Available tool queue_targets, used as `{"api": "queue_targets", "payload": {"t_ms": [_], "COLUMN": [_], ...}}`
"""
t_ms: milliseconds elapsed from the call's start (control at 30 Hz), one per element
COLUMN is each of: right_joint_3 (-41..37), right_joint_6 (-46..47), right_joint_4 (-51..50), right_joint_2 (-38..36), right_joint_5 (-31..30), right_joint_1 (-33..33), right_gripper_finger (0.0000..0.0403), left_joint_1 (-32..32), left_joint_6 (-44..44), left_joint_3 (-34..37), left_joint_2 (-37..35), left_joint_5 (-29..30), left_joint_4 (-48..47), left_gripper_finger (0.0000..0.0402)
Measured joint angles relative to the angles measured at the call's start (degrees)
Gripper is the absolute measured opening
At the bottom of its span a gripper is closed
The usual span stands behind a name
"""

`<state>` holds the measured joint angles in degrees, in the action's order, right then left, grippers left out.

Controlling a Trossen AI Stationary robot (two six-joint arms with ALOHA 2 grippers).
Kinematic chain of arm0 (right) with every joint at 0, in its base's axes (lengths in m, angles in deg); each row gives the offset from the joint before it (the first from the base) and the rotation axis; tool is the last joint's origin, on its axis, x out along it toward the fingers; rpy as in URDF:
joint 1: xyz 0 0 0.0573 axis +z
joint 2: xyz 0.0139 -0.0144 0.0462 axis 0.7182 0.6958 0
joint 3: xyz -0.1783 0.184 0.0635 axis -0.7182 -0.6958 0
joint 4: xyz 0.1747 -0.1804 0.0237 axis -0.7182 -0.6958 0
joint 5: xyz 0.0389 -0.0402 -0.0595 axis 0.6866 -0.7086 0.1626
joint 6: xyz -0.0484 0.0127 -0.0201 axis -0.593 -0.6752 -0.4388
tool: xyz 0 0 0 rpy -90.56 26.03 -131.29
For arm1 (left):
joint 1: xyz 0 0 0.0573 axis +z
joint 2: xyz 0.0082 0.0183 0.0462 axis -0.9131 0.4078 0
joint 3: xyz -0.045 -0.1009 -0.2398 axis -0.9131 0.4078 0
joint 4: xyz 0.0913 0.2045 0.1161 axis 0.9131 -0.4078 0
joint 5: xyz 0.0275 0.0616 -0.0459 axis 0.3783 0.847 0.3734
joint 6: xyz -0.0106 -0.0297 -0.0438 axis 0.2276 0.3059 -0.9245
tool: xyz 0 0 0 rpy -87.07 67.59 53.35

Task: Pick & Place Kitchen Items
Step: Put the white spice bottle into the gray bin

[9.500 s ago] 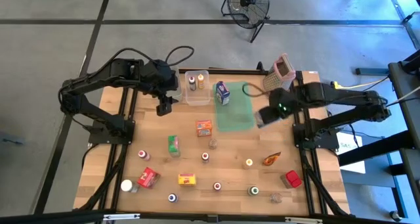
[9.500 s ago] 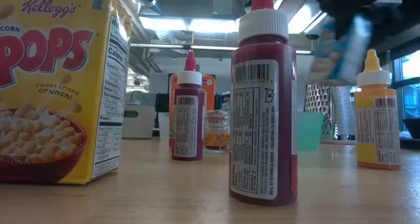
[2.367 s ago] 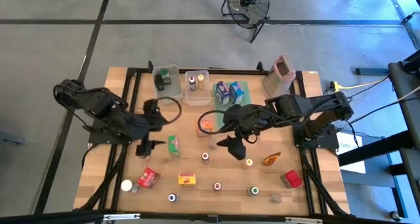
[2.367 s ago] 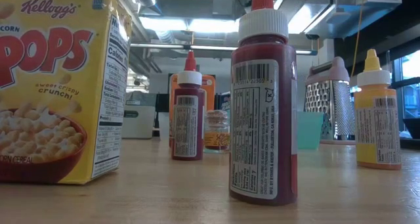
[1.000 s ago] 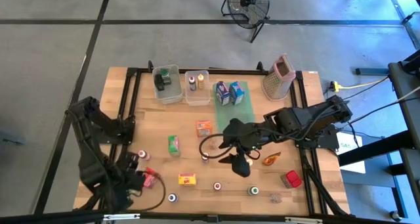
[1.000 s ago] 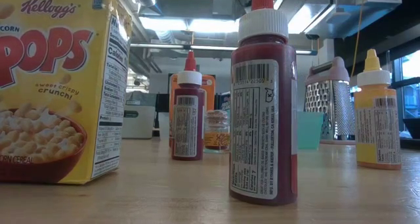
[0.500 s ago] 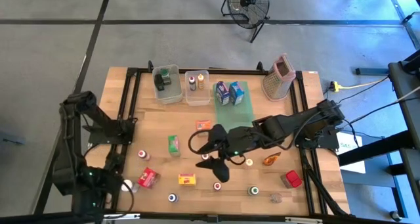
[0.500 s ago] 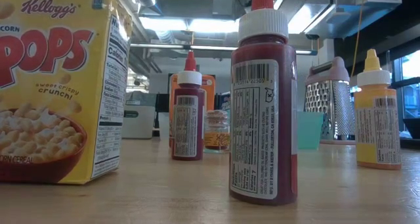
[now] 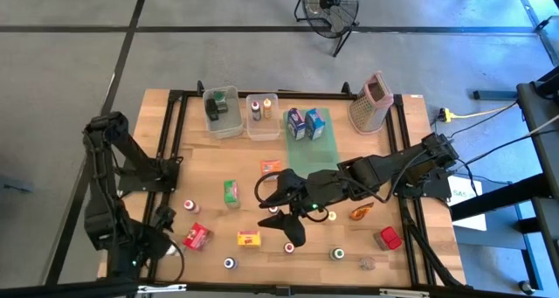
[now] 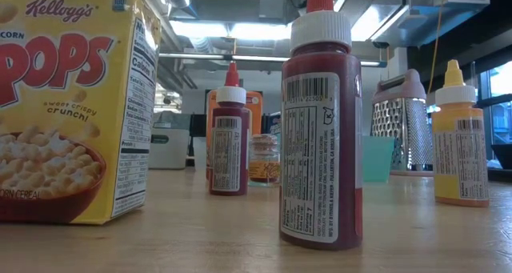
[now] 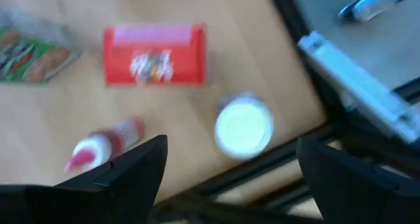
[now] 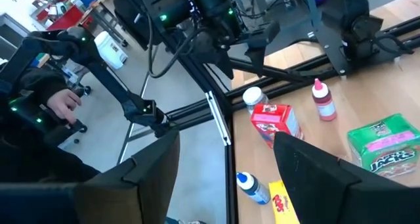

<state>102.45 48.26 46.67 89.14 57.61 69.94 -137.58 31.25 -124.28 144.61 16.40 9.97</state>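
With jaws spread and empty, the left tool (image 9: 160,237) hovers over the white-capped jar (image 11: 243,126) at the surface's near-left edge, risking knocking it off, while the right tool (image 9: 293,226), also released, hangs mid-surface.

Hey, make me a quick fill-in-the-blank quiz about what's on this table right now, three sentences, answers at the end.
1. The tall box grater stands at the table's far ______ corner.
2. Two small cartons stand on the flat ______ tray.
3. The left end effector, fingers spread, looks down on a white-capped jar beside a ______ carton.

Missing words: right; green; red
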Motion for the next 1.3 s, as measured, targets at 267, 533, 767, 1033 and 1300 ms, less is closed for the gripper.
{"api": "queue_targets", "payload": {"t_ms": [267,533,767,1033,1300], "right_joint_3": [0.0,0.0,0.0,0.0,0.0], "right_joint_6": [-0.6,-2.8,-5.0,-6.3,-6.0], "right_joint_4": [-1.9,-5.6,-6.8,-6.8,-6.7], "right_joint_2": [0.0,0.0,0.0,0.0,0.0], "right_joint_5": [3.4,3.6,3.6,3.1,3.0], "right_joint_1": [0.0,1.0,2.7,3.9,3.9], "right_gripper_finger": [0.0250,0.0250,0.0250,0.0250,0.0250], "left_joint_1": [3.7,8.0,7.5,6.0,5.6], "left_joint_6": [2.2,-2.2,-6.1,-6.3,-7.7], "left_joint_3": [0.2,0.2,0.2,0.2,0.2], "left_joint_2": [1.6,4.3,6.7,9.4,11.5], "left_joint_5": [-0.2,-4.0,-6.9,-6.8,-7.4], "left_joint_4": [0.7,0.7,0.7,1.0,1.3], "left_gripper_finger": [0.0333,0.0333,0.0333,0.0333,0.0333]}}
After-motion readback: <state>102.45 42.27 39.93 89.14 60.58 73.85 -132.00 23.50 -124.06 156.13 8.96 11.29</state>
